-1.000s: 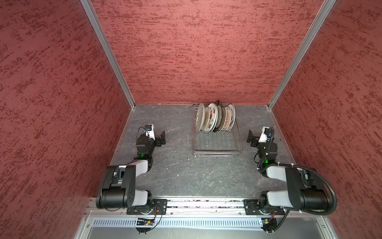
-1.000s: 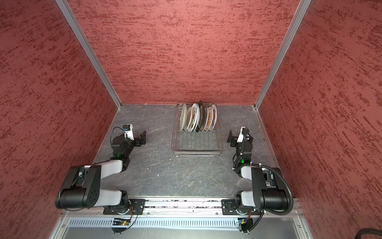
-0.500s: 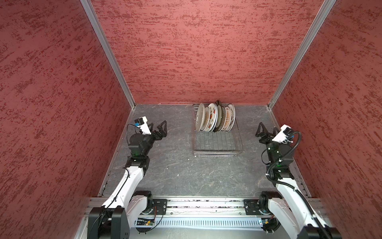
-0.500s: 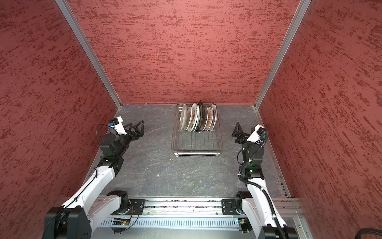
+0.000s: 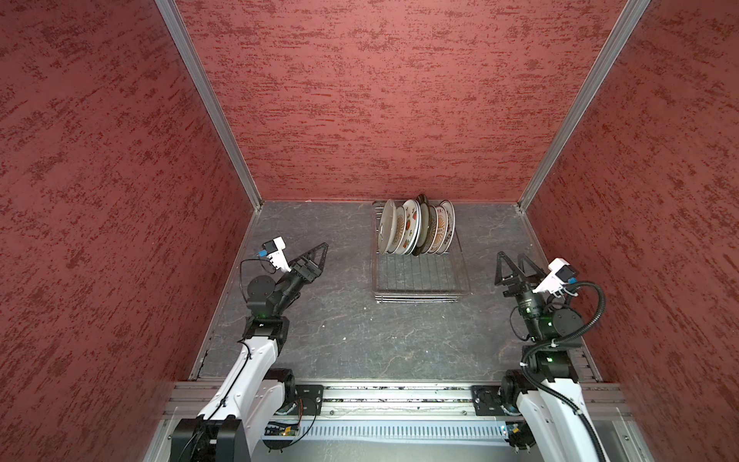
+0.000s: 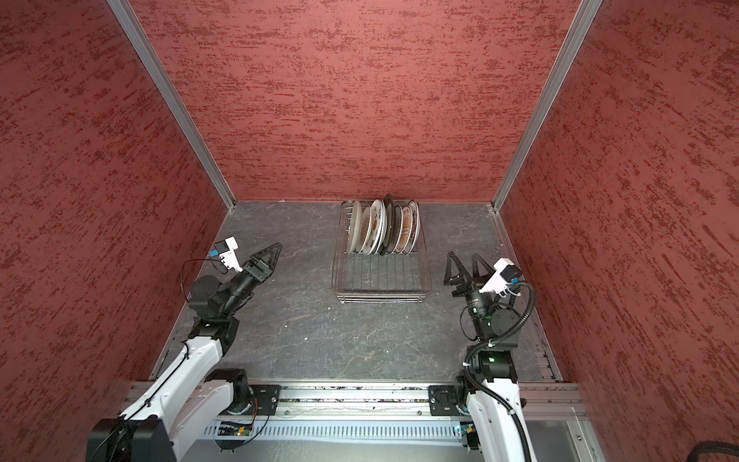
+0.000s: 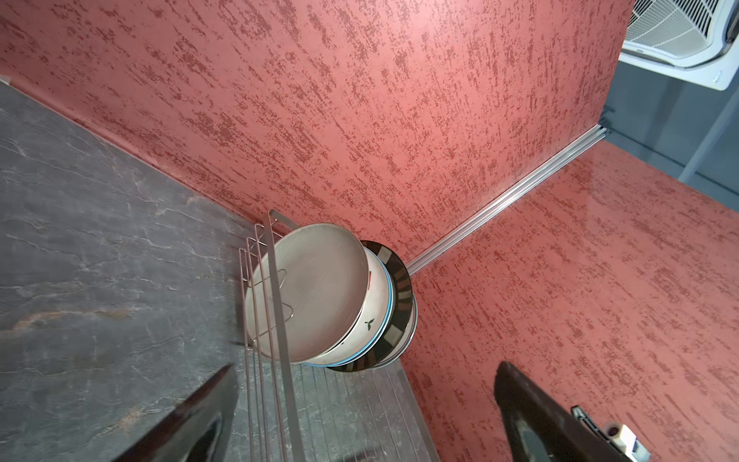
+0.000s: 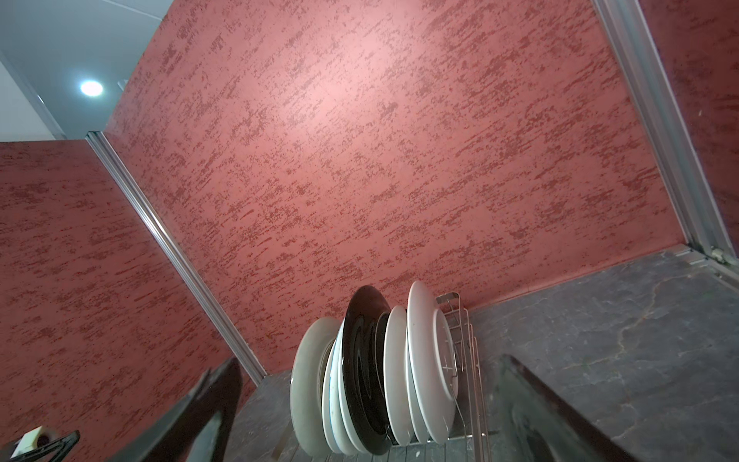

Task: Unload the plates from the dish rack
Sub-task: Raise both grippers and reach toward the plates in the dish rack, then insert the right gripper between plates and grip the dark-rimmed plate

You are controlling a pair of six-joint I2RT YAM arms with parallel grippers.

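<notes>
The silver wire dish rack stands against the back wall, right of centre. Several plates stand on edge in its far half: cream, printed white ones and a dark-rimmed one. My left gripper hangs open and empty left of the rack, pointing at it. In the left wrist view the cream plate faces my left gripper behind the rack's side rail. My right gripper is open and empty right of the rack. The right wrist view shows the plates edge-on beyond my right gripper.
Red textured walls close in the dark grey slate table on three sides. The rack's near half holds nothing. An aluminium rail carrying both arm bases runs along the front edge.
Both arms have unfolded from a low tucked pose and lifted. Their open grippers now stand higher, aimed toward the rack. The plates and rack have not moved.
</notes>
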